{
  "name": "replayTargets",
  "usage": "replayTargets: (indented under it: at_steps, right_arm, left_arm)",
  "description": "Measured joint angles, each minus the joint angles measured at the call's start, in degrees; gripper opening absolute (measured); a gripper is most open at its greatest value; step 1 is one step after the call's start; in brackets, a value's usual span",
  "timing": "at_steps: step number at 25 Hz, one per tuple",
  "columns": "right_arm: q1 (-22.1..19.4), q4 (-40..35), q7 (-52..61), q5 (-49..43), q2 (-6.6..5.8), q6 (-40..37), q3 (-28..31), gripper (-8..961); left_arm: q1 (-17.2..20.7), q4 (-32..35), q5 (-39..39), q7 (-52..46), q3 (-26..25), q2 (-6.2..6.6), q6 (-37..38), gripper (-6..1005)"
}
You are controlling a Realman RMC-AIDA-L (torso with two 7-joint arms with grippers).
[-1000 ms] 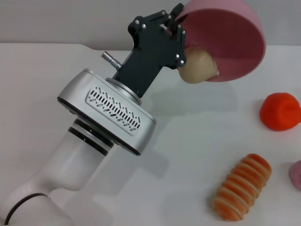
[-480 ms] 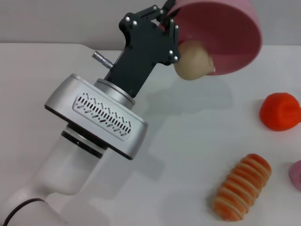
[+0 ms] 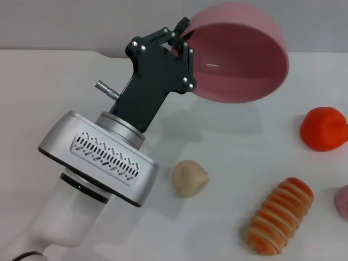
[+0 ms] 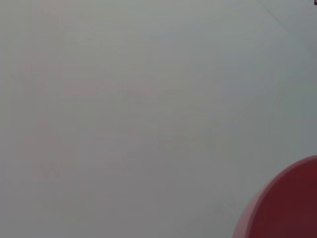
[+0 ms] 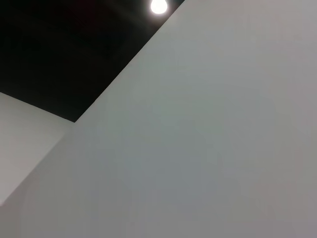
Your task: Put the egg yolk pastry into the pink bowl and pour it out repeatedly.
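Head view shows the left gripper clenched on the rim of the pink bowl, held tipped in the air with its hollow empty. From those jaws the egg yolk pastry lies toward six o'clock, down on the white table, apart from the bowl: a pale beige, matte, roundish lump. Only the left arm is near; the right gripper is unseen

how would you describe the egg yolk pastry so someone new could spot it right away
Start at the pink bowl, held tipped in the air by the left pincer. On the white table below it lies the egg yolk pastry, alone. It is a small, plain, pale beige lump, unlike the bigger orange-striped roll nearby.
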Motion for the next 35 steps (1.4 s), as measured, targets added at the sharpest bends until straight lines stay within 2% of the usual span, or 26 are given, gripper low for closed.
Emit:
replayTargets:
  at_steps: [4,8,12,15,20,22,24,26,29,32,35]
  right_arm:
    - [0.43,-1.2,1.9,-0.91,-0.23,0.48,-1.46,563]
    - [0.8,-6.92,6.51,-7.73,-0.44,0.66,-1.87,563]
    - [1.12,-17.18,14.83,-18.16,-0.42,0.68,-1.93,564]
    - [1.97,-26.63,24.06,-27.09,-0.47,0.32,-1.93,564]
    - [3.94,-43.98,39.52,-43.41,-0.49,-2.9,-2.52,565]
    - [6.42,-49.38,46.0,-50.41,-0.61,-6.3,-2.81,564]
    - [10.16,-53.11,52.19,-58.59,-0.91,-10.93,-4.03,563]
    - [13.95,-54.65,56.99,-67.38,-1.09,-14.98,-7.08,563]
    - [18.22,-52.68,60.9,-80.58,-0.57,-15.82,-13.9,564]
    - [21.78,-45.37,62.98,-89.63,-0.23,-10.91,-22.26,565]
    - [24.59,-36.53,63.58,-92.29,-0.15,-3.22,-28.35,563]
  left_arm:
    - [-0.36,0.08,0.01,-2.58,-0.79,0.02,1.3,41]
    - [-1.31,3.09,-0.03,-7.84,-6.71,0.31,12.09,41]
    - [-2.11,8.66,-0.2,-10.05,-16.92,0.31,29.93,41]
    - [-4.2,11.62,-0.44,-13.23,-26.31,0.18,46.04,41]
    - [-11.89,10.35,-0.53,-16.59,-42.53,0.2,72.88,41]
    - [-15.93,7.76,-0.56,-16.76,-49.06,0.21,82.05,41]
    - [-18.43,5.57,-0.57,-16.54,-53.41,0.23,87.4,41]
    - [-20.13,4.13,-0.58,-16.13,-56.92,0.24,91.43,41]
    - [-21.08,3.64,-0.6,-15.35,-60.71,0.28,95.62,40]
    - [-21.46,3.63,-0.61,-14.4,-63.75,0.32,98.53,40]
    - [-21.47,3.63,-0.65,-14.0,-64.99,0.33,100.05,40]
